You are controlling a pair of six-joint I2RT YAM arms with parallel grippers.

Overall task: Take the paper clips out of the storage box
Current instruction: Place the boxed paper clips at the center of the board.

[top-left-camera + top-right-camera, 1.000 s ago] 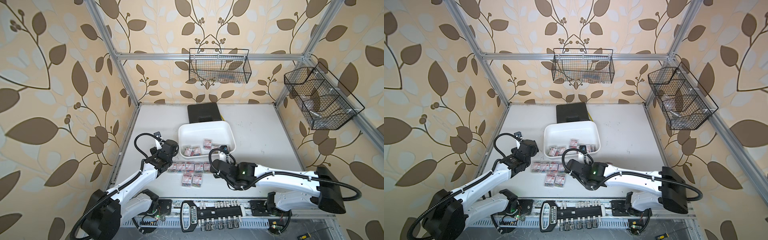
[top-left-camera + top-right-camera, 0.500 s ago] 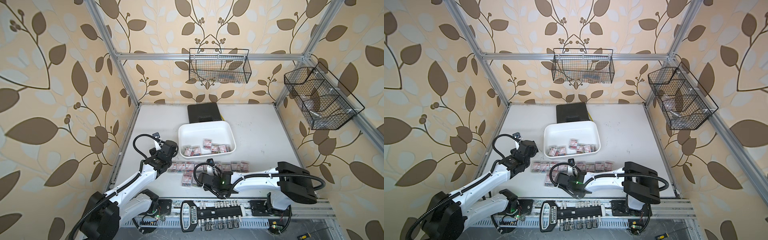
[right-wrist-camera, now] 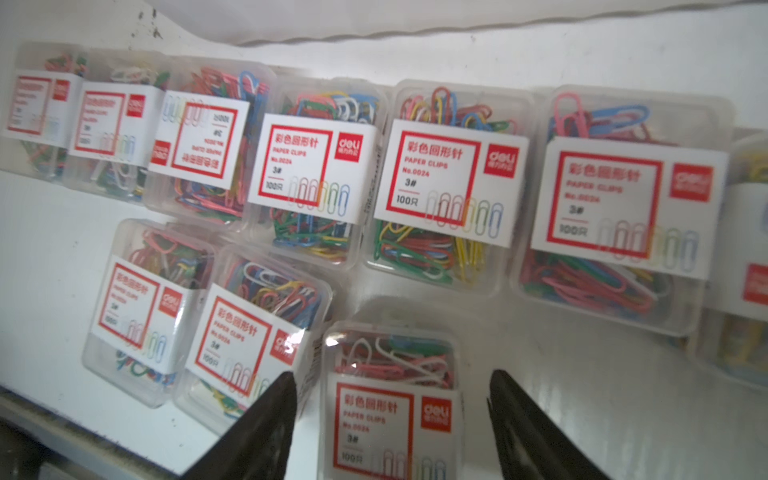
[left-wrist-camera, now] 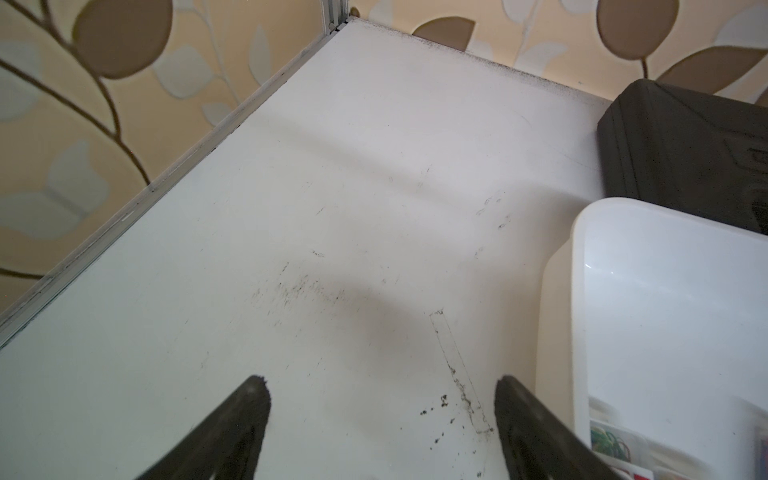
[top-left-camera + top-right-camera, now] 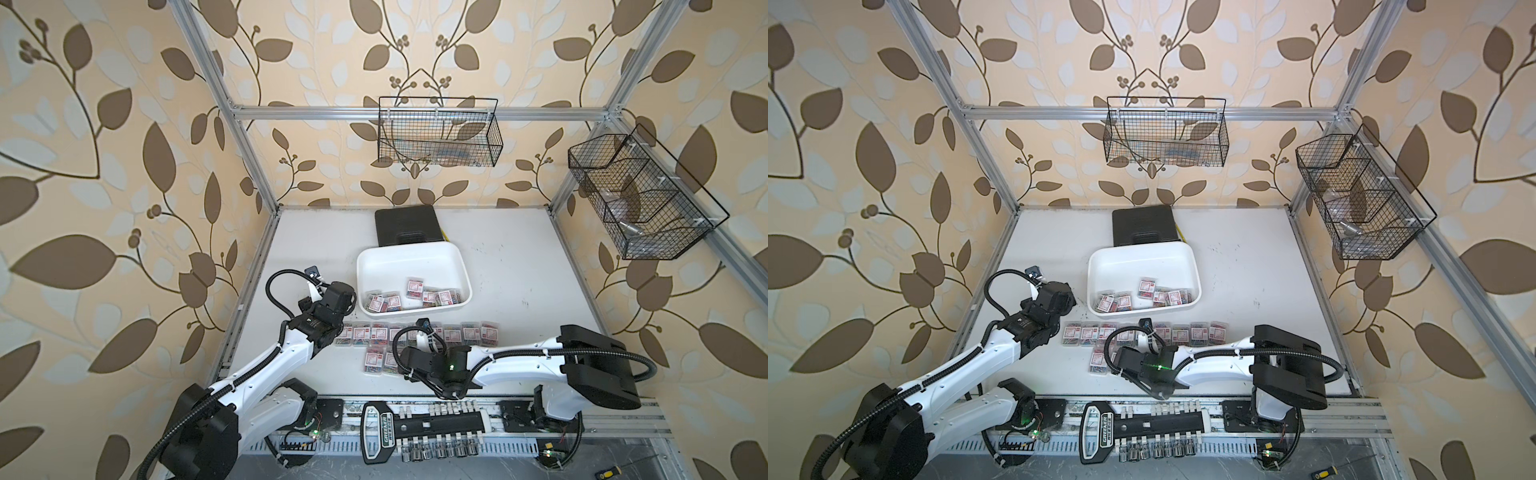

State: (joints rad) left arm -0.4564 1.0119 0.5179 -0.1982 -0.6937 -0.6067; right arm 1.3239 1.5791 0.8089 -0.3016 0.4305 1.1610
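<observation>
The right gripper (image 3: 391, 376) is spreading its jaws and letting go of the box of paper clips (image 3: 390, 411) it was carrying a second ago, now lying in the near row on the table (image 5: 519, 291). The left gripper (image 4: 380, 384) is waiting, jaws spread, left of the storage box (image 5: 415, 254), where several more boxes (image 5: 409, 296) are lying.

"PAPER CLIPS" on box labels (image 3: 451, 183) (deli)

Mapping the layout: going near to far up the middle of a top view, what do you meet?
Socket holder → paper clip boxes on the table → storage box → black case → wire basket on the back wall.
</observation>
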